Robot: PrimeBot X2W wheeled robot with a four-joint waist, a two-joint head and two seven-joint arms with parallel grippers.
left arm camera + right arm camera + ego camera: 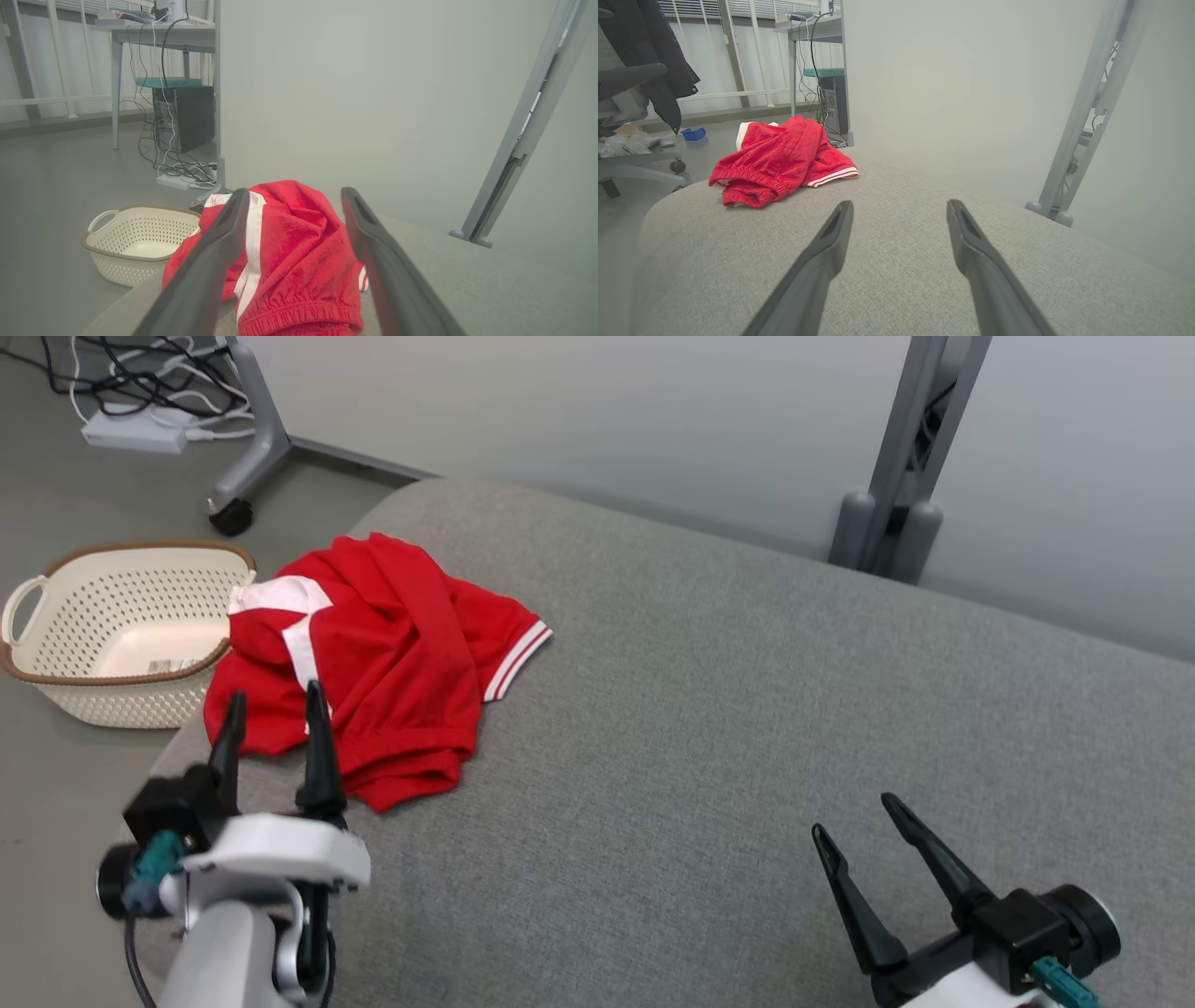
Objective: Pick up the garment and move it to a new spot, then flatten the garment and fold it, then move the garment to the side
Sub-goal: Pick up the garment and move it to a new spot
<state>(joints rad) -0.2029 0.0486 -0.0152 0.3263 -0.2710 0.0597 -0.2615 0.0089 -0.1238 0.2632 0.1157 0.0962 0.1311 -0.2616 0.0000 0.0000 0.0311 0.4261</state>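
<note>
Garment (392, 663) (red, crumpled) lies just beyond the left pincer (275, 693).

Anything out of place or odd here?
The red garment lies crumpled at the left corner of the grey surface, one part reaching the edge beside the basket. Nothing looks spilled or damaged.

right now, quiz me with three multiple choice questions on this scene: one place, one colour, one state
1. Where does the garment lie? A in a drawer; B at the left end of the grey cushion; C on a wooden shelf.
2. What colour is its trim? A blue; B black; C white.
3. How is the left gripper? A open, empty; B shut on cloth; C shut, empty.
Answers: B, the red cloth rests on grey fabric; C, white stripes edge the cloth; A, its fingers stand apart with nothing clamped.
</note>
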